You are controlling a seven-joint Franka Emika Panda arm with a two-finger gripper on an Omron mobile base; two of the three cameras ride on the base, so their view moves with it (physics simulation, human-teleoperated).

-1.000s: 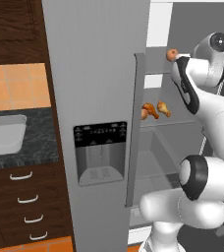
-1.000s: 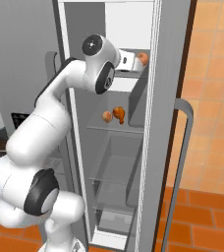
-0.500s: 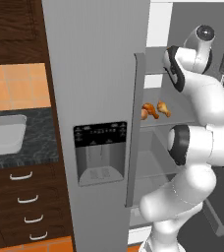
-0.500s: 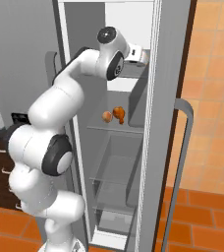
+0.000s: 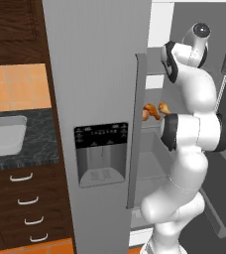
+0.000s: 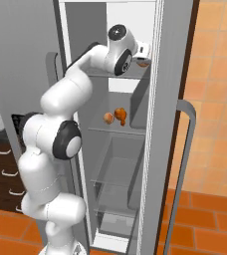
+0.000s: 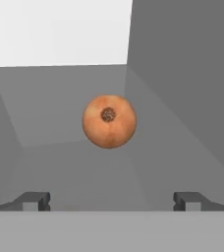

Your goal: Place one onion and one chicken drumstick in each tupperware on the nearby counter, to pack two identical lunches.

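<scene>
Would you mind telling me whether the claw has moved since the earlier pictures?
Yes. In the right base view the claw has gone deeper into the fridge along its upper shelf, toward the onion.

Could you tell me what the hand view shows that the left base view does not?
Hand view: one onion on a grey fridge shelf, centred ahead of the open gripper, untouched. Left base view: two drumsticks on a lower shelf, the closed fridge door with its dispenser, and the counter with a tupperware. Both show the grey inside of the fridge.
</scene>
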